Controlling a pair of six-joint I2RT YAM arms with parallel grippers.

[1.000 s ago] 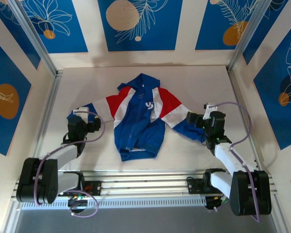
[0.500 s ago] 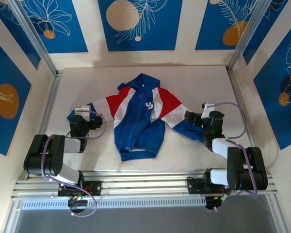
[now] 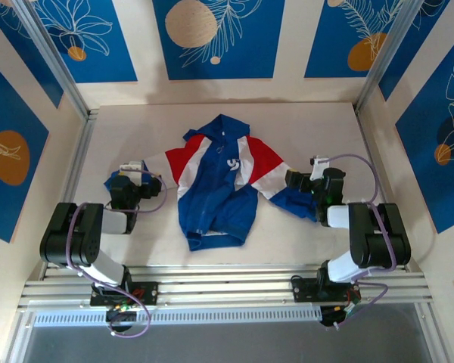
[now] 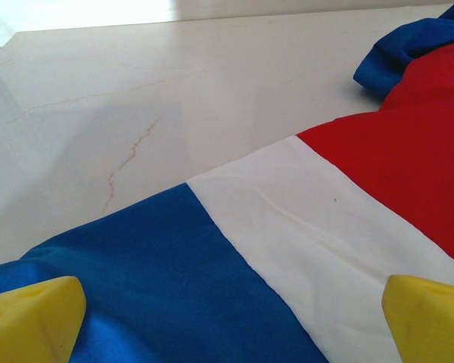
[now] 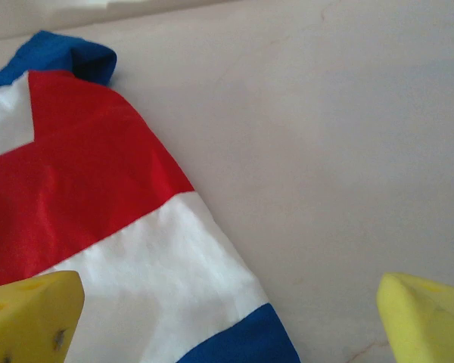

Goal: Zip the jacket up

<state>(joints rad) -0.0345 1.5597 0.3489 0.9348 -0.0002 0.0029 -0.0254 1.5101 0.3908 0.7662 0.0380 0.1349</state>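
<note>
Overhead, floral panels (image 3: 216, 38) ring the cream table (image 3: 310, 128) and jacket (image 3: 216, 189); left gripper (image 4: 231, 306) and right gripper (image 5: 231, 306) gape.

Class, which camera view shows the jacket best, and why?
Top external: the whole jacket lies spread out, front up. The left wrist view shows part of one sleeve, the right wrist view part of the other sleeve.

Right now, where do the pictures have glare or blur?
Top view: sharp, evenly lit, jacket clear. Left wrist view: glare washes out the far table; the yellow left fingers are blurred. Right wrist view: soft overall, no glare, right fingers out of focus.
</note>
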